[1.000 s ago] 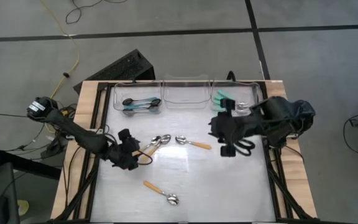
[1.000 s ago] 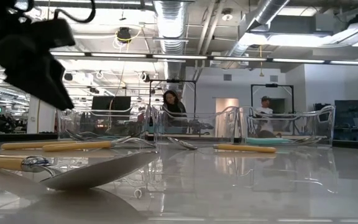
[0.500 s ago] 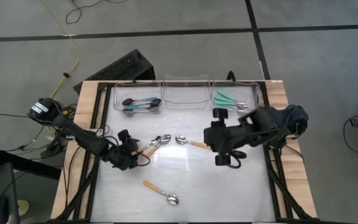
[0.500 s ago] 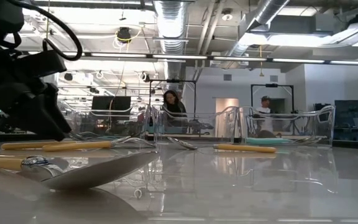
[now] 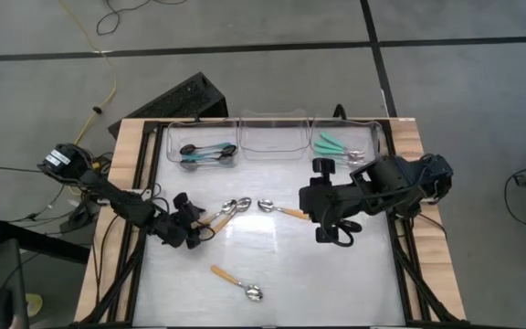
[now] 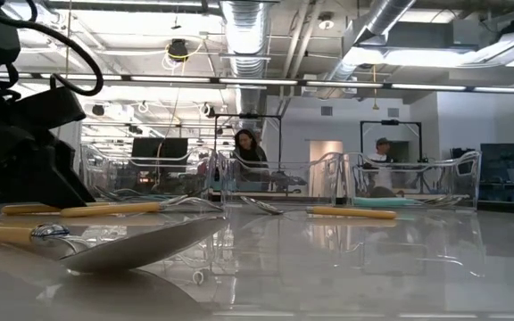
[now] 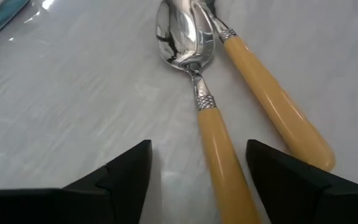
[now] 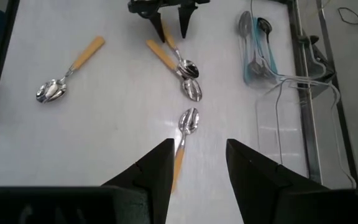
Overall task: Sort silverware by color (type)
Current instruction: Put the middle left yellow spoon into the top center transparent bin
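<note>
Two orange-handled spoons (image 5: 225, 214) with silver bowls lie side by side on the white table (image 5: 336, 283), left of centre. My left gripper (image 5: 197, 227) is low at their handle ends and open. Its fingers (image 7: 123, 177) stand on either side of one spoon's orange handle (image 7: 219, 155), and I see no touch. The other spoon's handle (image 7: 272, 99) lies just outside them. A third orange spoon (image 5: 281, 211) lies at centre and another (image 5: 237, 281) near the front edge. My right gripper (image 5: 330, 224) hangs open high above the table's middle, nothing between its fingers (image 8: 157, 171).
Three clear bins stand along the far edge. The left one (image 5: 206, 153) holds blue-handled spoons, the middle one (image 5: 272, 137) shows nothing inside, and the right one (image 5: 336, 146) holds teal-handled spoons. Bare table lies at the front right. People stand in the room beyond.
My left gripper has come down to the table at the handle ends of the two side-by-side spoons. My right gripper has shifted a little toward the table's near left. No spoon has moved.
</note>
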`<state>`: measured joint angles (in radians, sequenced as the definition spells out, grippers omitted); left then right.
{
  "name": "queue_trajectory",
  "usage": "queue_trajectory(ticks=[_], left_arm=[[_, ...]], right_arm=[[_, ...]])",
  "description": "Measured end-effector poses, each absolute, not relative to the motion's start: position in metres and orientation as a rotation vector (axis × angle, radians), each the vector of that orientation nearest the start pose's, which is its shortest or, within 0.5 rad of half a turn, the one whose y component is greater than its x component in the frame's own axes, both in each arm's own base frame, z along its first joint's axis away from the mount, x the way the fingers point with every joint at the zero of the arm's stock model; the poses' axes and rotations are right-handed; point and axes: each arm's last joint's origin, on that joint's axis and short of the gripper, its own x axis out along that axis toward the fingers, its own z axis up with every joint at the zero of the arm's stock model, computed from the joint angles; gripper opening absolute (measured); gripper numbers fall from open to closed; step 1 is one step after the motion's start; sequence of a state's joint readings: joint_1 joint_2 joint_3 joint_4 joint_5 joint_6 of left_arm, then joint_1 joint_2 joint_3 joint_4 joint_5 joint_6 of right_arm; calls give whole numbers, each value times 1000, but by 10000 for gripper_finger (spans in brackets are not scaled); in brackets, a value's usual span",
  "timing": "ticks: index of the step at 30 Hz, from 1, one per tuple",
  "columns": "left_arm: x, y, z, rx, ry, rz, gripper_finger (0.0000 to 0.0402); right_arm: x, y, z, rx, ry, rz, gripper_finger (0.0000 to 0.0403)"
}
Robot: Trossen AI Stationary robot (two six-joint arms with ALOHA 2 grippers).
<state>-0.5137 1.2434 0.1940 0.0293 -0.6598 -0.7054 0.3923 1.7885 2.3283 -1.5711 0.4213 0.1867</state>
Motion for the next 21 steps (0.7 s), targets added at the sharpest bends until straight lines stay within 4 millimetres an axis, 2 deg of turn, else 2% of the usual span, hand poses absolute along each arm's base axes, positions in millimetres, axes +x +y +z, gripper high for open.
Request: queue_trajectory(ticks=[3,12,21], left_arm=[[145,-61,93,-76,760,398,201],[143,-62,92,-85,801,362,46],[143,-61,91,-84,791,387,36]], right_arm=[[286,106,458,-236,936,-114,171],[286,106,458,-236,936,-113,171],[286,106,458,-236,936,-113,171]])
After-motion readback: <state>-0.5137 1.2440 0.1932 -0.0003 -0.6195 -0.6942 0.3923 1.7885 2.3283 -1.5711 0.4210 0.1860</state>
